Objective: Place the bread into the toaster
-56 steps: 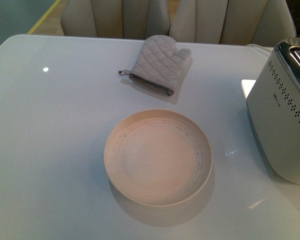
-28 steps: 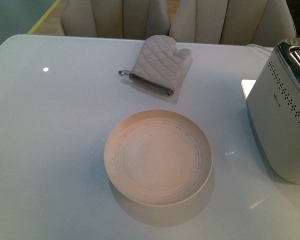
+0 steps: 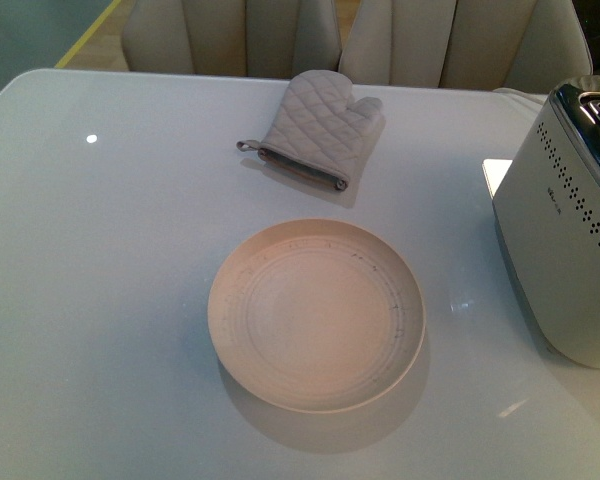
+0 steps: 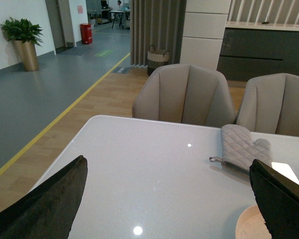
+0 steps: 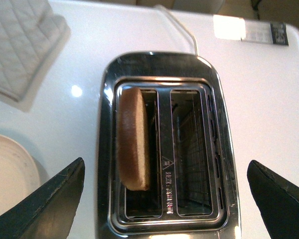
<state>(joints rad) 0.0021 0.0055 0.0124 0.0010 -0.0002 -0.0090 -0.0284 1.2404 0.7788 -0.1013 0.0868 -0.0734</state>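
Inside the toaster [image 5: 167, 144], in one slot of the chrome top, stands the bread [image 5: 133, 139] on edge, crust up, free of any grip. Directly above, right gripper [image 5: 164, 199] spread wide, fingers well apart on either side of the toaster and holding nothing. At the near left side of the surface [image 3: 100, 280], left gripper [image 4: 169, 199] likewise spread and empty. Between them, plate [image 3: 316, 314] bare, oven mitt [image 3: 318, 128] beyond it. Judged done, or nearly: perhaps only seating the slice lower.

One toaster [image 5: 164, 144] with two slots, one bread [image 5: 133, 139] slice, one plate [image 3: 317, 315], one mitt [image 3: 315, 128], two chairs [image 4: 185, 94] behind the counter [image 3: 110, 280].
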